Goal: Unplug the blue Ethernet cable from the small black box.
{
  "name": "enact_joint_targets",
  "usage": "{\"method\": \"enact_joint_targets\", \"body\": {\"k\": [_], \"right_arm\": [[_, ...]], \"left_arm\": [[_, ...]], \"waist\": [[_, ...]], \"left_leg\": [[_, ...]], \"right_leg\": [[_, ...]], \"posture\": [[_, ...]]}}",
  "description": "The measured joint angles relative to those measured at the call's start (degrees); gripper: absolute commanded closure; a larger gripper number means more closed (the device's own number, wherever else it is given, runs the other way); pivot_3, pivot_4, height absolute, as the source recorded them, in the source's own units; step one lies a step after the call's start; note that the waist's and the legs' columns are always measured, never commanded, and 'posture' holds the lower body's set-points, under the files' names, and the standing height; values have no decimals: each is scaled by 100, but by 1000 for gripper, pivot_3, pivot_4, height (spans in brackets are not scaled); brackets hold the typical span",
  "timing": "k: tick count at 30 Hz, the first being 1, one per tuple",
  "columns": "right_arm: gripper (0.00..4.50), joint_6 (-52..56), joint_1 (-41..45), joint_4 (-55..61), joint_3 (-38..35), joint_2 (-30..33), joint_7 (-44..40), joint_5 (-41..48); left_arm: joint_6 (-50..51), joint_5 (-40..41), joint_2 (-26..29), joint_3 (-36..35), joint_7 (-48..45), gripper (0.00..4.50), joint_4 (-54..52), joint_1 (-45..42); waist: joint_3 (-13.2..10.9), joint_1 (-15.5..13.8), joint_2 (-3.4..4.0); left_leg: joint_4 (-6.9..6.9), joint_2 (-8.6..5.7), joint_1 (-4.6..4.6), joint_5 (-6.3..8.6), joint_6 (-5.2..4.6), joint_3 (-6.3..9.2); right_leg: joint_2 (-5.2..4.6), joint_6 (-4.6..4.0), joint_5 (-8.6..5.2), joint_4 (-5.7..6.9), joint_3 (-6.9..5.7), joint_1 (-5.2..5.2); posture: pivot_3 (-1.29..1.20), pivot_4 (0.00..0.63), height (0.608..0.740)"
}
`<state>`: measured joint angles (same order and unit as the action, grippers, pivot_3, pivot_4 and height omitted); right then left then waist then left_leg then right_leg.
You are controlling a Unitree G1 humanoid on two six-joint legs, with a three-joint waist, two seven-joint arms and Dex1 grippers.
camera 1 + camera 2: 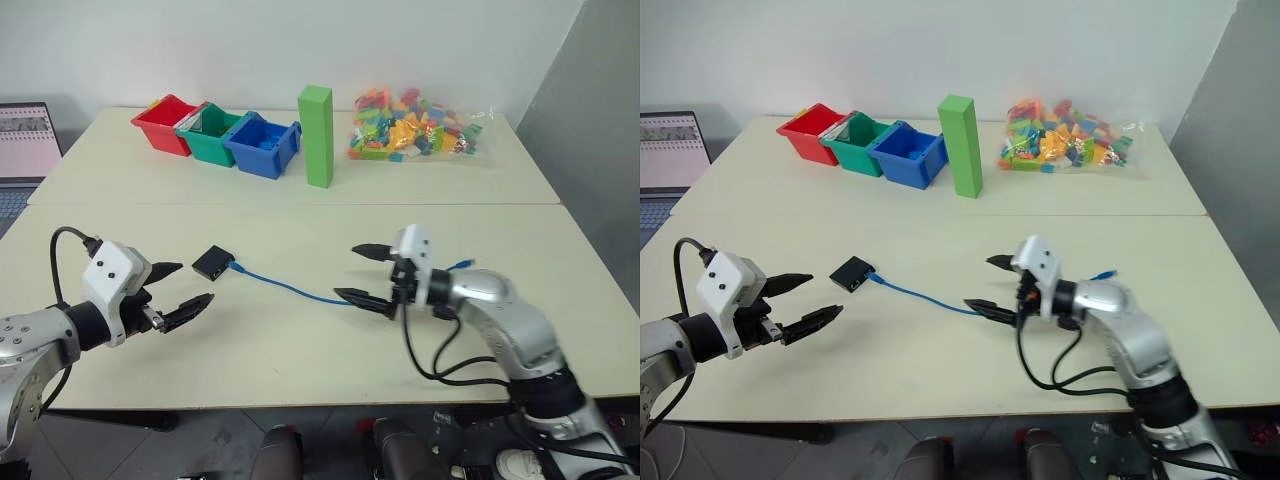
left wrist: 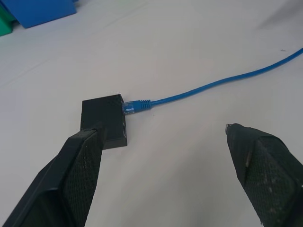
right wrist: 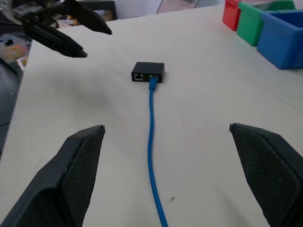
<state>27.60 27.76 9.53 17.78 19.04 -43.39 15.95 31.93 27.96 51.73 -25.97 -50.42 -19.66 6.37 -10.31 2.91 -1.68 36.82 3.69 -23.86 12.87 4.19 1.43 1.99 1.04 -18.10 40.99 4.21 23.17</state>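
We see the small black box (image 1: pixel 212 262) on the table (image 1: pixel 300 340), blue Ethernet cable (image 1: pixel 290 288) plugged into it, left gripper (image 1: pixel 182 290) spread wide beside the box, right gripper (image 1: pixel 362 274) spread wide straddling the cable, both empty

The thin bright blue Ethernet cable (image 1: pixel 290 288) passes behind the right gripper (image 1: pixel 368 272) and its arm in the head views; a short blue tip (image 1: pixel 462 264) reappears beyond the wrist, the stretch between hidden. The open laptop (image 1: pixel 24 150) is cut off by the picture's left edge. Contents of the green plastic bin (image 1: pixel 208 134) are too small to identify. In the left wrist view, 1 black finger (image 2: pixel 71 175) covers a corner of the flat matte black box (image 2: pixel 105 116).
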Motion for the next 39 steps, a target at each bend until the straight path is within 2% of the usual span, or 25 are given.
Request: {"method": "enact_joint_targets", "body": {"k": [6,9,11,14,21,22,23,29,33,39], "right_arm": [[34,-51,722,-1534,968,-1207,474,-854],[34,-148,1047,-2397,1084,-1671,690,-1138],[317,-171,1235,-2906,1075,-1834,818,-1261],[1055,-233,1396,-3207,1041,-1850,834,-1328],[2726,-222,1447,-3215,1029,-1724,625,-1521],[2850,-201,1449,-3193,1034,-1705,593,-1525],[3203,-191,1448,-3158,1039,-1665,559,-1552],[4447,-173,1393,-2863,1050,-1356,453,-1696],[4447,-54,1101,-2268,926,-781,331,-1703],[4447,465,182,-746,394,625,-85,-1573]], "left_arm": [[-188,-1,109,47,-440,249,308,-84],[-258,-15,135,72,-542,249,376,-116],[-287,-35,140,95,-566,249,377,-117],[-350,-51,141,110,-619,249,376,-119],[-397,-144,140,193,-657,249,378,-156],[-404,-154,140,227,-661,249,379,-160],[-418,-172,140,293,-662,249,396,-192],[-518,-221,133,572,-674,249,500,-463],[-599,-235,119,808,-751,249,619,-601],[-632,-247,61,1098,-793,249,715,-819]], "waist": [[0,20,0],[0,16,0],[1,12,-1],[1,11,-2],[2,19,-3],[2,19,-3],[2,17,-3],[1,-20,-2],[2,-60,-3],[1,-133,-2]], "left_leg": [[-2,-1,-5,0,0,0],[-1,-2,-4,0,0,1],[-1,-2,-4,0,0,1],[-1,-2,-3,0,0,0],[-2,-1,-2,0,0,2],[-2,-2,-2,0,0,2],[-2,-2,-2,0,0,2],[-1,-6,-4,0,0,2],[0,-7,-5,1,0,0],[1,-9,-8,1,0,0]], "right_leg": [[-1,-2,1,-1,-2,3],[-2,-3,1,0,-4,3],[-3,-27,15,1,-4,2],[-3,-29,16,1,-4,2],[-2,-29,16,2,-5,2],[-2,-29,16,2,-5,2],[-3,-29,16,2,-5,2],[-3,-28,16,2,-6,1],[-5,-28,16,0,-4,1],[-7,-10,5,-4,-5,0]], "posture": [[0,150,740],[0,150,740],[0,150,740],[0,150,740],[0,150,740],[0,150,740],[0,150,740],[0,150,740],[0,150,740],[0,150,740]]}}
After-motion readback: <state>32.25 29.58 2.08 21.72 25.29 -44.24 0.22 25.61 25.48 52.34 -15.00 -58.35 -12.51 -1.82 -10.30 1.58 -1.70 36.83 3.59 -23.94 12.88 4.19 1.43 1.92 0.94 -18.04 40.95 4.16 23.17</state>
